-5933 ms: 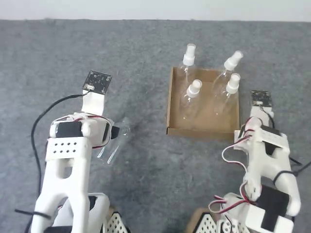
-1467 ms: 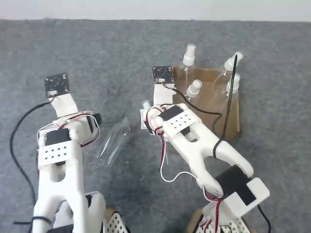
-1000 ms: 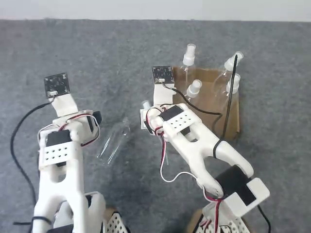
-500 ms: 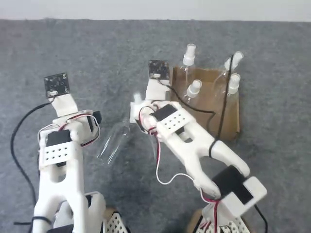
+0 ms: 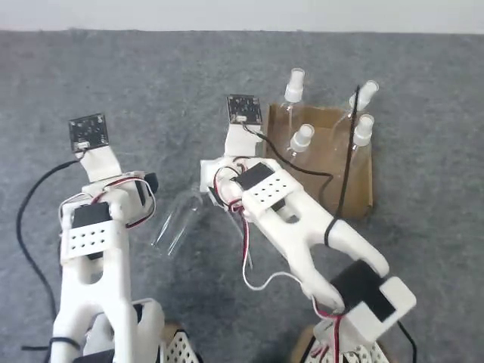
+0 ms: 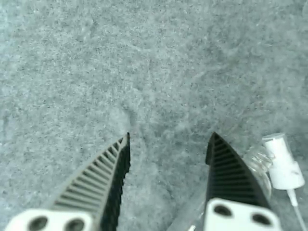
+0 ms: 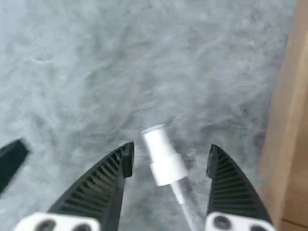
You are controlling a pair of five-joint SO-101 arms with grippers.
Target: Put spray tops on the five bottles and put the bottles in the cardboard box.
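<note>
The left arm (image 5: 94, 219) stands at about 8 o'clock on the grey, felt-like tabletop (image 5: 189, 83). Its hand (image 6: 170, 137) is spread wide and grips nothing, with two dark ribbed fingers poised over bare grey surface.

Just to the 3 o'clock side of that arm lies the loose bottle (image 5: 175, 221). It is clear plastic and rests on its side, with its base toward 7 o'clock and its threaded neck pointing to about 1 o'clock. The neck is uncapped.

Right at the mouth of that neck sits the spray top (image 7: 162, 156), a small white pump head with a thin tube trailing from it. From here I cannot tell whether it touches the neck.

The right arm (image 5: 287, 212) leans in from 5 o'clock toward the middle of the tabletop, and its hand (image 7: 171, 146) is over the bottle's neck end. That hand is released. Its fingers are parted with the spray top showing in the gap, and in the wrist view the top touches neither finger.

The cardboard box (image 5: 264, 159) sits at about 2 o'clock, brown, shallow and open-topped. In it stand the four capped bottles (image 5: 301, 140), all clear, each with a white spray top on. A black cable (image 5: 344, 174) from the right arm crosses over the box.
</note>
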